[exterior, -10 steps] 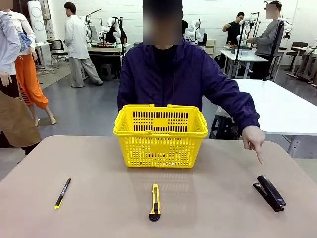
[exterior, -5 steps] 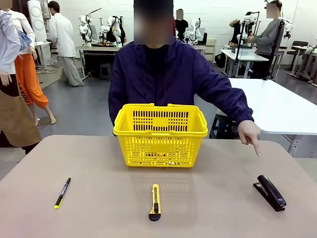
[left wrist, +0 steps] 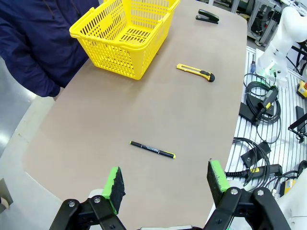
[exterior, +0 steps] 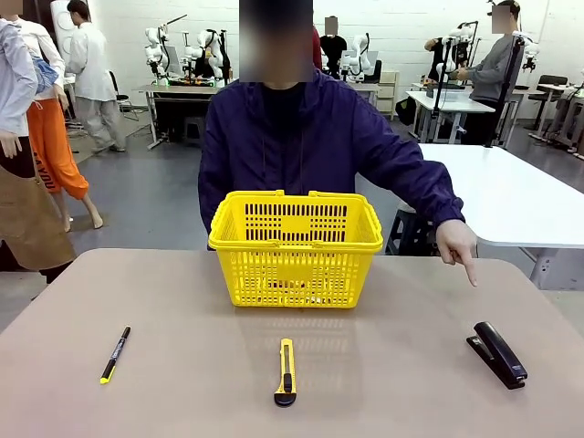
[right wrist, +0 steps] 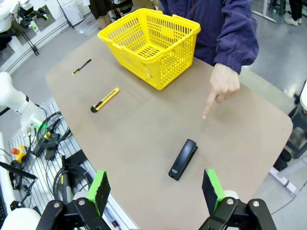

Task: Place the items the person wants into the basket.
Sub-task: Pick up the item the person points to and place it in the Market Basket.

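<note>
A black stapler [exterior: 497,355] lies at the table's right side, also the stapler [right wrist: 183,159] below the right wrist camera and the stapler [left wrist: 207,17] far off in the left wrist view. The person [exterior: 315,137] points a finger [exterior: 469,272] down toward it; the hand [right wrist: 222,86] hovers above the table. The yellow basket [exterior: 296,247] stands at the far middle. My left gripper [left wrist: 167,184] is open high above the table's near edge. My right gripper [right wrist: 156,188] is open above the near right edge, nothing between its fingers.
A yellow-and-black utility knife [exterior: 286,371] lies in front of the basket. A black pen with a yellow end [exterior: 115,354] lies at the left. Cables and boxes [left wrist: 261,105] lie on the ribbed metal platform on the robot's side. The table [exterior: 182,392] is bare between the tools.
The person's pointing hand has drawn back and up a little from the stapler. Neither gripper nor any tool has moved.
</note>
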You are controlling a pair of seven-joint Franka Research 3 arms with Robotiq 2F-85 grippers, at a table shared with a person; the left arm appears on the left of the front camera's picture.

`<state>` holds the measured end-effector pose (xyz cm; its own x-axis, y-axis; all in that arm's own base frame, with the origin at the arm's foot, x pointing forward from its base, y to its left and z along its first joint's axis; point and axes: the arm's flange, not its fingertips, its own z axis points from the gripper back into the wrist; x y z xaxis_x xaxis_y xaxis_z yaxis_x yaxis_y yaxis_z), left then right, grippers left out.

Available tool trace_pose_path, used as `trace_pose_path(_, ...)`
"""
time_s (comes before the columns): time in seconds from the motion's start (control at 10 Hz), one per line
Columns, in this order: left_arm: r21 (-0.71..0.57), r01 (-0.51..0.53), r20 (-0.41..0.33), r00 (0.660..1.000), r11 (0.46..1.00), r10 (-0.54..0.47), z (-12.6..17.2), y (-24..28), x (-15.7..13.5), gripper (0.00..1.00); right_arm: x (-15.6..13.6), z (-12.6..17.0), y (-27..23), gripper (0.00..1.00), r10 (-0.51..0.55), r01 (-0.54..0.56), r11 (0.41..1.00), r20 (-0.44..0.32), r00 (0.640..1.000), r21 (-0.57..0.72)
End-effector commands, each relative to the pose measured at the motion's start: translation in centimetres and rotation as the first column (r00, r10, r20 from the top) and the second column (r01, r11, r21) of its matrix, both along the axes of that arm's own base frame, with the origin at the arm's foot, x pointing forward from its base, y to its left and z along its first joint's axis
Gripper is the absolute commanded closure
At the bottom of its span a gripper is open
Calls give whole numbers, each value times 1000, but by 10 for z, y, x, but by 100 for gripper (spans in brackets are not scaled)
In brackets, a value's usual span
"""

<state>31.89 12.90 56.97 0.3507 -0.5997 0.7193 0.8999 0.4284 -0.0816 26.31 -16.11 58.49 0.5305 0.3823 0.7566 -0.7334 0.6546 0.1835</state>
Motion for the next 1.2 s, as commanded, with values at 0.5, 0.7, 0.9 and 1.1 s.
trace_pose_path(0.5, -14, 15, 14, 1000, 1000, -15, 0, 2, 1, 10, 97, -69, 135, 0, -184, -144, 851, -542, 820, -506)
trace_pose_path(0.7, -14, 15, 14, 1000, 1000, -15, 0, 2, 1, 10, 126, -106, 151, 0, -211, -98, 855, -514, 831, -509)
trace_pose_path(0.9, -14, 15, 14, 1000, 1000, -15, 0, 2, 1, 10, 136, -132, 159, 0, -272, 28, 862, -415, 868, -505)
trace_pose_path(1.1, -14, 15, 14, 1000, 1000, -15, 0, 2, 1, 10, 149, -162, 163, 0, -300, 110, 876, -352, 887, -469)
